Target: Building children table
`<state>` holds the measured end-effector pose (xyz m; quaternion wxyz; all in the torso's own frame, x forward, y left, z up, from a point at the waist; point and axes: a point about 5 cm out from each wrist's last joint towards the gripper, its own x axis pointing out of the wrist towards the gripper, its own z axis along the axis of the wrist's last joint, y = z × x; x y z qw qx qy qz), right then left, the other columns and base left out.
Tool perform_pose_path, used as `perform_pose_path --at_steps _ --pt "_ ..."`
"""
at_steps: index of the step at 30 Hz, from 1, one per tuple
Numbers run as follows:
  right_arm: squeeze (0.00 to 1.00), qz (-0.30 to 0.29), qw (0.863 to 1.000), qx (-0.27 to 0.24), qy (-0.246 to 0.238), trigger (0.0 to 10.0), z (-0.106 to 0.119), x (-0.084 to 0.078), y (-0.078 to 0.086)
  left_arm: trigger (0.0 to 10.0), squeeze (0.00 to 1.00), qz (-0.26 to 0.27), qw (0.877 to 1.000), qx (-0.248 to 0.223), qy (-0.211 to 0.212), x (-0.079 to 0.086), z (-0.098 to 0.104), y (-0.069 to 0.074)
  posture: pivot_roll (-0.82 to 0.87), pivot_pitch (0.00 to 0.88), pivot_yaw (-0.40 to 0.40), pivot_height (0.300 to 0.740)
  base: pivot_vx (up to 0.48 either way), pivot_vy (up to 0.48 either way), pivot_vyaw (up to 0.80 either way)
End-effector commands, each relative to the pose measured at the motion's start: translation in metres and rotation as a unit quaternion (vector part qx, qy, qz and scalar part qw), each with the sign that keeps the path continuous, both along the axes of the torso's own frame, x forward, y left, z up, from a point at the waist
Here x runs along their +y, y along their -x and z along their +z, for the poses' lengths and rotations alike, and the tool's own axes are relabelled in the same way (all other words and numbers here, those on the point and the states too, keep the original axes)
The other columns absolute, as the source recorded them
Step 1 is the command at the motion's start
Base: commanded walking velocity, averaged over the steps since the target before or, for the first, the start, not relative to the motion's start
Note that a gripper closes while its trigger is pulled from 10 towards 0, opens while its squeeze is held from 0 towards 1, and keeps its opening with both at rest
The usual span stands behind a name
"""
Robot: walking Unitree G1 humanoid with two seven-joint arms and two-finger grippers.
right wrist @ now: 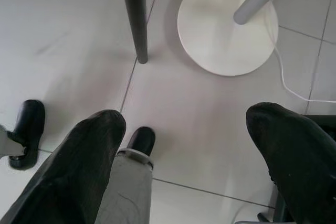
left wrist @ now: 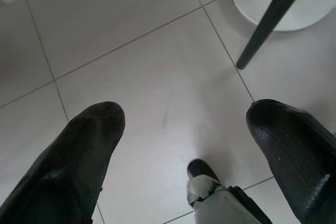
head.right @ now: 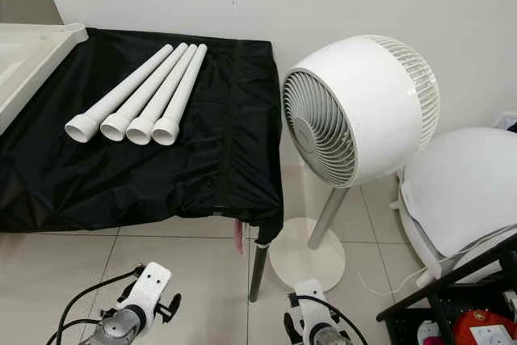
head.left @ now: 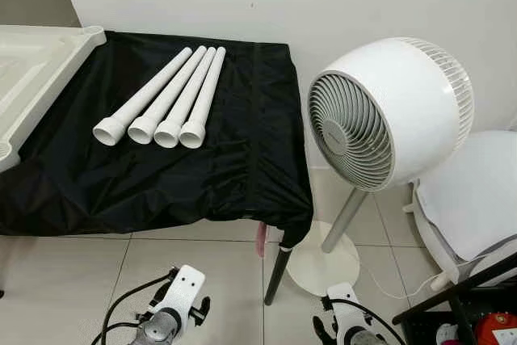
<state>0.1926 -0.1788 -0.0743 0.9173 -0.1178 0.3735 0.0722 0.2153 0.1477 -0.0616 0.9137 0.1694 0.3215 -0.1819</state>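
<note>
Several white tube legs lie side by side on a table draped in black cloth, their flanged ends toward me. A cream tabletop lies upside down at the cloth's left edge. My left arm and right arm hang low in front of the table. The left gripper is open over bare floor tiles, with nothing between its fingers. My right gripper is open too, above the tiles near the fan's round base.
A white pedestal fan stands just right of the table, its base by the table's black leg. A white seat and a dark rack sit at the far right. A person's feet show on the tiles.
</note>
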Motion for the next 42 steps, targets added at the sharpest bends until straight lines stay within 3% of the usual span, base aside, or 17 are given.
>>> perform_pose_path --at_steps 1,2,4,10,24,42 --pt "0.00 0.002 1.000 0.005 0.004 10.0 -0.001 0.000 0.001 10.0 0.00 0.052 0.998 0.004 -0.036 0.007 -0.005 0.006 0.09 0.001 -0.014 0.740 0.000 0.000 0.00" --pt "0.00 0.002 1.000 0.005 0.004 10.0 -0.001 0.000 0.001 10.0 0.00 0.052 0.998 0.004 -0.036 0.007 -0.005 0.006 0.09 0.001 -0.014 0.740 0.000 0.000 0.00" --pt "0.00 0.001 1.000 0.008 0.002 10.0 -0.001 0.000 0.001 10.0 0.00 0.059 0.998 0.031 0.006 0.005 -0.008 0.009 0.09 0.000 -0.014 0.740 0.000 0.000 0.00" --pt "0.00 -0.017 0.999 0.038 -0.031 10.0 -0.006 0.001 0.008 10.0 0.00 0.056 0.997 0.058 -0.010 0.006 -0.013 0.016 0.09 0.000 -0.012 0.740 0.000 0.000 0.00" --pt "0.00 -0.011 0.998 0.055 -0.005 10.0 -0.011 -0.001 0.018 10.0 0.00 0.074 0.993 0.090 0.021 0.003 -0.018 0.024 0.09 0.000 -0.018 0.740 0.000 0.000 0.00" --pt "0.00 -0.011 0.998 0.065 0.007 10.0 -0.013 -0.007 0.024 10.0 0.00 0.101 0.989 0.108 0.019 0.005 -0.023 0.031 0.10 0.000 -0.029 0.740 0.000 0.000 0.00"
